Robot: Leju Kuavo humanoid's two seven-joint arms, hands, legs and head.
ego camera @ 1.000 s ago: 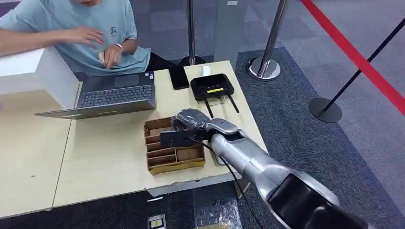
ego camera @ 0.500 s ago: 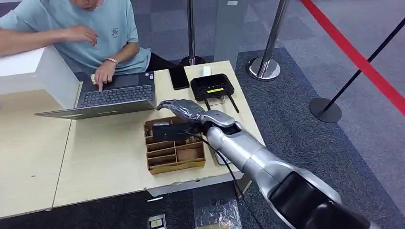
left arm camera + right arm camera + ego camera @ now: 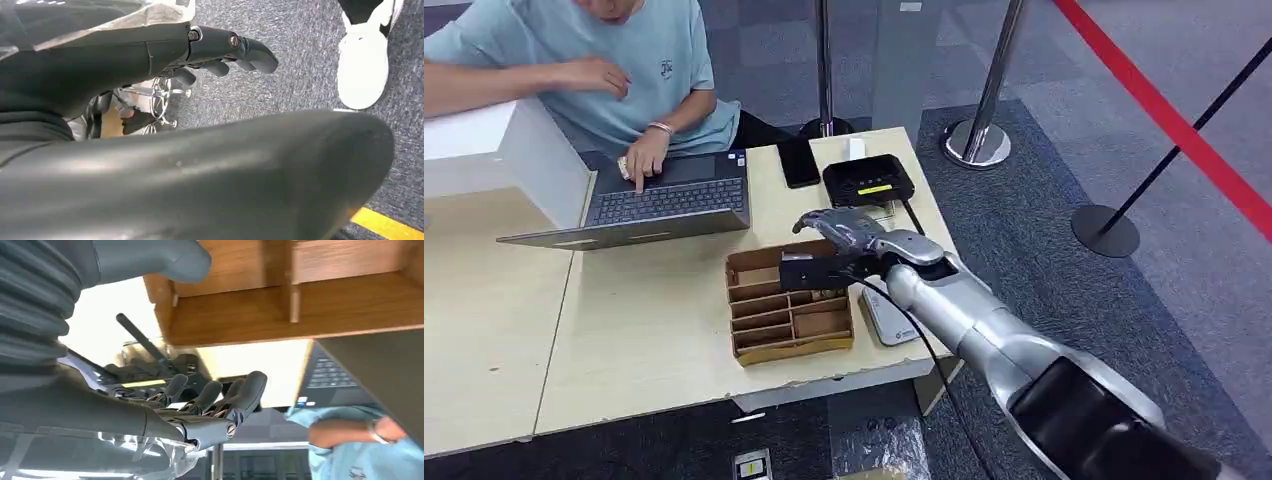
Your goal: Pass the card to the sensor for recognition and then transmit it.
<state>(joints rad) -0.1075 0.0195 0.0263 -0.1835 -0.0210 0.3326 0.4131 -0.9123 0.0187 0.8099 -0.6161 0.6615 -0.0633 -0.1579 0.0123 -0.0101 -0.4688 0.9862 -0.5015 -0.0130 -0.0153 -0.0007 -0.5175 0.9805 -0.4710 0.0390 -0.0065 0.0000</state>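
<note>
Across the lower left of the head view lies the pale table (image 3: 654,330); at centre sits a wooden tray (image 3: 789,335) of compartments. Just above its upper right corner hovers the right hand (image 3: 849,232), fingers spread, nothing between them. It and its wrist hide part of the tray, and I cannot tell where the card lies. The left hand (image 3: 215,47) hangs loosely open over carpet.

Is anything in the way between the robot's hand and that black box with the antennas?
Nothing visible. The right hand hovers by the wooden tray's far edge, right next to the black box.
</note>
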